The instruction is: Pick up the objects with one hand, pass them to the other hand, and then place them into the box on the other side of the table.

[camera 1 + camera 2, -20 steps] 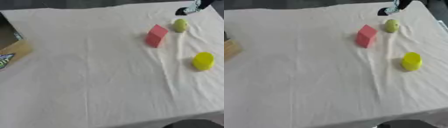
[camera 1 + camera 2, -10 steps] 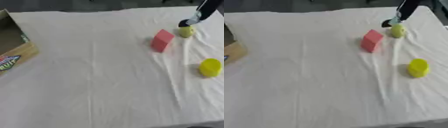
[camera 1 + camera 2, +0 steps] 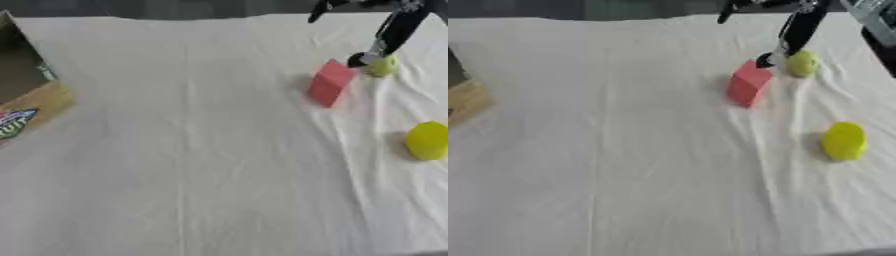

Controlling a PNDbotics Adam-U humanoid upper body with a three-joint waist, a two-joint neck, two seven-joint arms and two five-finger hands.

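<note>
A pink block [image 3: 331,82] stands on the white cloth at the right. Just beyond it lies a small yellow-green round fruit [image 3: 382,65]. A yellow cylinder [image 3: 427,141] sits nearer, by the right edge. My right hand [image 3: 394,29] comes down from the upper right corner with straight fingers; one dark fingertip [image 3: 357,60] hangs above the cloth between the block and the fruit. Another finger [image 3: 317,11] sticks out at the top edge. The open cardboard box [image 3: 24,95] is at the left edge. My left hand does not show.
The white cloth [image 3: 192,150] covers the table and is creased near the right-side objects. The table's far edge runs along the top, with dark floor behind it. A grey device [image 3: 877,15] sits at the top right corner.
The camera has tilted, shifting the whole picture down. My right hand has reached lower, from the far corner to above the cloth beside the fruit and pink block.
</note>
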